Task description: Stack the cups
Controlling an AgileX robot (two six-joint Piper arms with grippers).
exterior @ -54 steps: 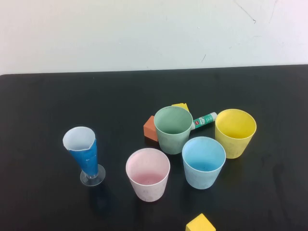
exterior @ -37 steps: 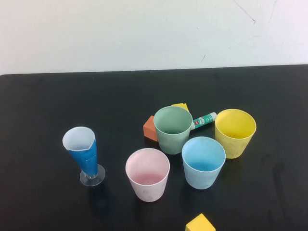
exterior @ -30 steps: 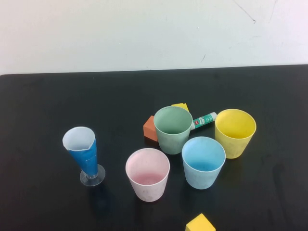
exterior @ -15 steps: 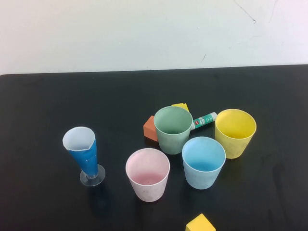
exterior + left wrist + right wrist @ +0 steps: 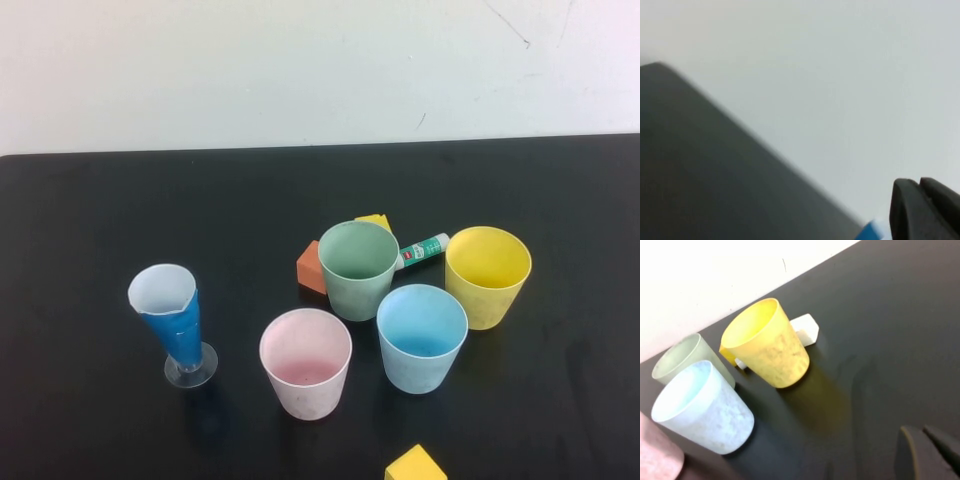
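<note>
Four upright, separate cups stand in a cluster on the black table: green point(image 5: 358, 268), pink point(image 5: 305, 362), light blue point(image 5: 421, 338) and yellow point(image 5: 487, 276). Neither gripper shows in the high view. My right gripper point(image 5: 920, 430) is shut and empty, low over bare table on the near right of the yellow cup point(image 5: 770, 347). Its wrist view also shows the light blue cup point(image 5: 702, 410), the green cup point(image 5: 687, 357) and an edge of the pink cup point(image 5: 655, 457). My left gripper point(image 5: 917, 184) is shut and empty, facing the wall.
A blue-wrapped cone glass point(image 5: 172, 318) stands at the left; its rim shows by the left gripper point(image 5: 872, 231). A glue stick point(image 5: 422, 250), an orange block point(image 5: 310, 267) and a yellow block point(image 5: 377, 221) lie behind the green cup. Another yellow block point(image 5: 415, 465) lies at the front edge.
</note>
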